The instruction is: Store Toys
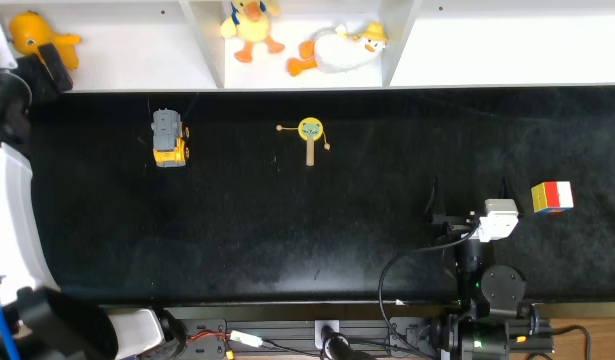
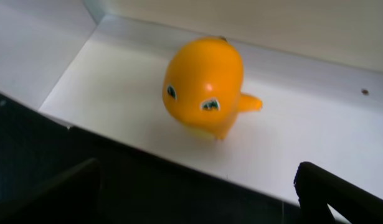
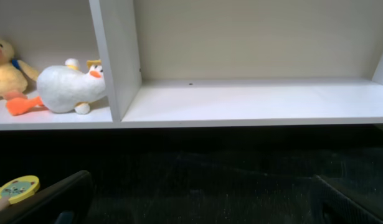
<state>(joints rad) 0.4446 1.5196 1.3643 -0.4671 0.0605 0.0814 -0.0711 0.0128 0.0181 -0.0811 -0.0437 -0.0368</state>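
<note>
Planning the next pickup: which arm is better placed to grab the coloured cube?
Probably right. The cube lies on the table near the open right pincer. The left pincer is far off at the shelf, facing the orange toy.

Nothing here can be read: no word, number or sign is legible on any toy or surface. The rattle drum, lying near the middle of the worktop's far edge, has a printed picture on its round face, too small to make out. The orange toy in the shelf's left compartment bears small painted eye marks, with no lettering to be told.
</note>
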